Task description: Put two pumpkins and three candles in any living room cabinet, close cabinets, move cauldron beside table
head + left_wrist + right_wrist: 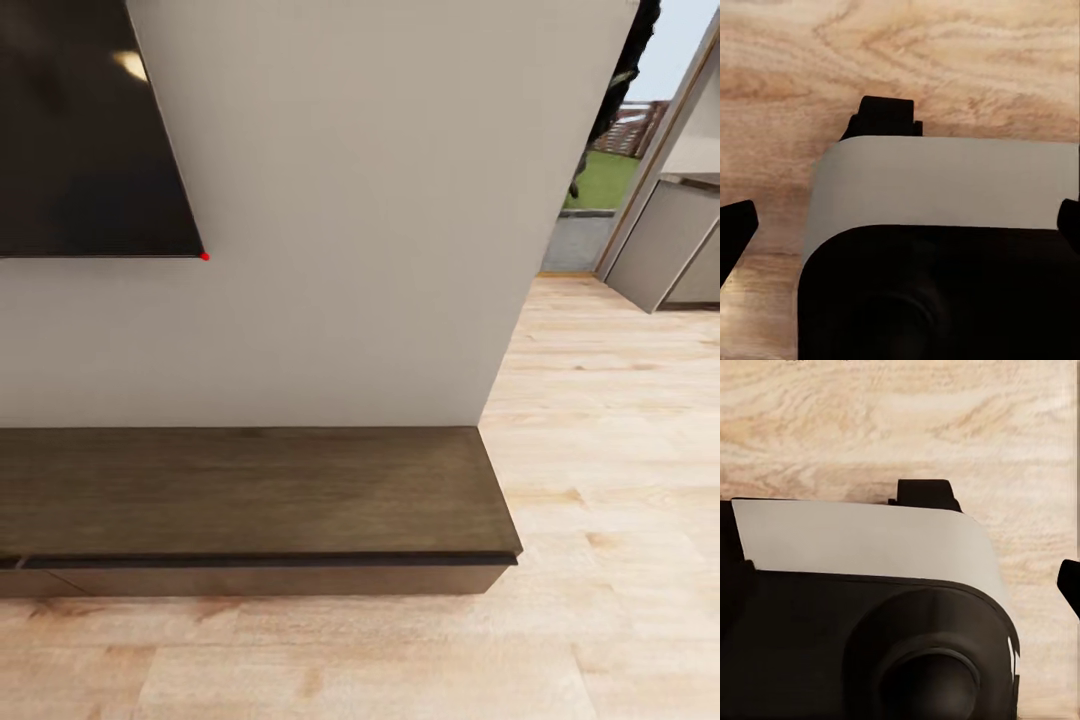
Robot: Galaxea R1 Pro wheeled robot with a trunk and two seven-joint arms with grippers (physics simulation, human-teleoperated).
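Head view faces the long dark-brown wooden cabinet (250, 500) — drawers closed, television (90, 130) above it. Jaws' state — open. Approach squarely before pulling a drawer.

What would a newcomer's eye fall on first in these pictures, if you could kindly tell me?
First, the long low dark-brown wooden cabinet against the pale grey wall, with its drawer fronts shut along the near edge. Above it, at upper left, hangs a flat black screen. To the right, light wood plank flooring runs back to a doorway showing green lawn.
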